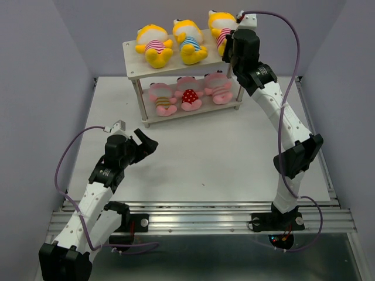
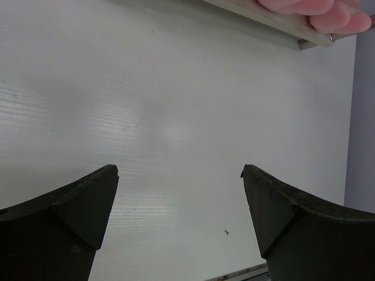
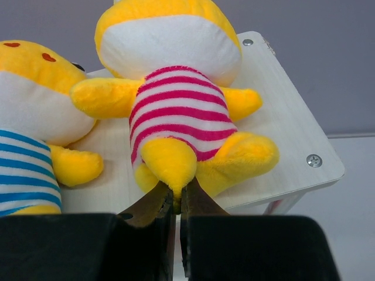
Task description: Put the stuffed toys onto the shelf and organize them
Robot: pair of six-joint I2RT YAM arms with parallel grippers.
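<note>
The off-white two-tier shelf (image 1: 133, 60) stands at the back of the table. Three yellow toys lie on its top board: left (image 1: 153, 43), middle (image 1: 190, 40) with blue stripes, right (image 1: 220, 27) with pink stripes. Three pink toys lie on the lower board: left (image 1: 162, 97), middle (image 1: 188, 95) with red dots, right (image 1: 218, 89). My right gripper (image 3: 179, 188) is shut on a foot of the right yellow toy (image 3: 176, 111), which rests on the top board (image 3: 275, 126). My left gripper (image 2: 179, 175) is open and empty over bare table, in front of the shelf.
Purple-grey walls close in the back and both sides. A metal rail (image 1: 205, 213) runs along the near edge by the arm bases. In the left wrist view a corner of the lower board (image 2: 275, 23) and a pink toy (image 2: 319, 9) show at the top.
</note>
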